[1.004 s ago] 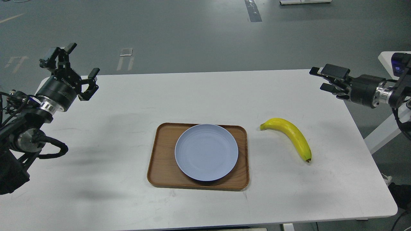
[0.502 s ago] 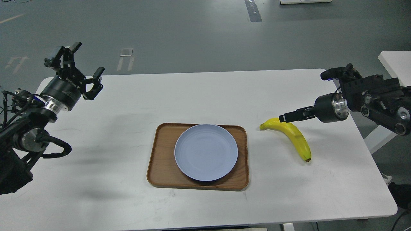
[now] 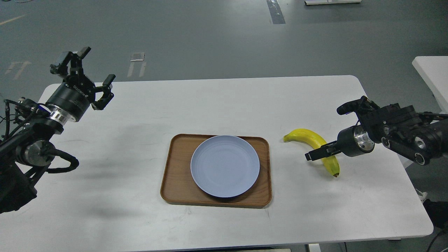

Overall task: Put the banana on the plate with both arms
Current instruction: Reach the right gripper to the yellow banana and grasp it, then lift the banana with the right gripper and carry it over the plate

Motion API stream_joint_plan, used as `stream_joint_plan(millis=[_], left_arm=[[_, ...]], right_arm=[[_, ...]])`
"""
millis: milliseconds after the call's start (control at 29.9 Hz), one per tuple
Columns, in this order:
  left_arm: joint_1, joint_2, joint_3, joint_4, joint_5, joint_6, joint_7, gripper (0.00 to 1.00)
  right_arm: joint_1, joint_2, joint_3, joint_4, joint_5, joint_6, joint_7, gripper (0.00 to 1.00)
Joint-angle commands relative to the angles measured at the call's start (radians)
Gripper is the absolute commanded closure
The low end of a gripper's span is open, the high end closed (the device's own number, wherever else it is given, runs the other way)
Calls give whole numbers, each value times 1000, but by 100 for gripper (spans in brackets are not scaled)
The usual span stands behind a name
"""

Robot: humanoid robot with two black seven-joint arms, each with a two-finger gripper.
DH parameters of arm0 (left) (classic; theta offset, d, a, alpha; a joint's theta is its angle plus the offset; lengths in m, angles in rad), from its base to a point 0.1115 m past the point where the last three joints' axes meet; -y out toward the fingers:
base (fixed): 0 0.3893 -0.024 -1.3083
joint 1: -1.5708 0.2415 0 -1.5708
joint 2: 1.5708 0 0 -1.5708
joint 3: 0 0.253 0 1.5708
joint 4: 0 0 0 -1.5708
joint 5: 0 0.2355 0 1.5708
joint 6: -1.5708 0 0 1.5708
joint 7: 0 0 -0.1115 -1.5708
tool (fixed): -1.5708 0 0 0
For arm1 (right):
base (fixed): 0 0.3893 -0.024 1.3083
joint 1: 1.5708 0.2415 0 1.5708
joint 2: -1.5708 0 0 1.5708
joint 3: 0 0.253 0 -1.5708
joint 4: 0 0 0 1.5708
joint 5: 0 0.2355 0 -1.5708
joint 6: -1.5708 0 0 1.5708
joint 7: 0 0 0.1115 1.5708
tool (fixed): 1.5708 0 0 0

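Observation:
A yellow banana (image 3: 312, 139) with a dark tip lies on the white table, right of the tray. A pale blue-grey plate (image 3: 225, 166) sits empty on a brown wooden tray (image 3: 176, 176) at the table's middle. My right gripper (image 3: 317, 153) reaches in from the right and sits low over the banana's middle, crossing in front of it; it is seen edge-on as one dark bar, so I cannot tell its fingers apart. My left gripper (image 3: 91, 71) is open and empty, raised above the table's far left corner.
The white table (image 3: 140, 115) ends well to the right of the banana. A second white table corner (image 3: 430, 66) stands at the far right. Grey floor lies beyond the far edge.
My right gripper came down from the far right corner and forward to the banana's middle. The left gripper shifted slightly right. Banana, plate and tray have not moved.

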Motion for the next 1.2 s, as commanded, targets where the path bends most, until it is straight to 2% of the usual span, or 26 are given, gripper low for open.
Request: stream_joint_plan(millis=[0,67,268,468,602,836,970,1171], left_arm=[[0,0,1,0,0,0,0,2],[0,0,1,0,0,0,0,2],[0,0,1,0,2,0,0,2],[0,0,-1,0,3,0,0,2],[-1,-3,-2,0,3,0,0,2],[-3,-4,-5,0,5,0,0,2],[-4,-7,-5,0,6,0,0,2],[-4,-18,-5,0,6,0,0,2]], right_arm=[[3,-3,-18,1,0,1,0,57],[9,-6,-18,3,1,1,0,79],[36,-18,-18,14,2,1,0,95],[150,-71,-22,115,2,1,0,95],[240,-55,-22,173,5,1,0,94],[277,132,-26,164,43,1,0,92],[276,273,-70,97,46,1,0,91],[262,411,-120,18,74,1,0,87]])
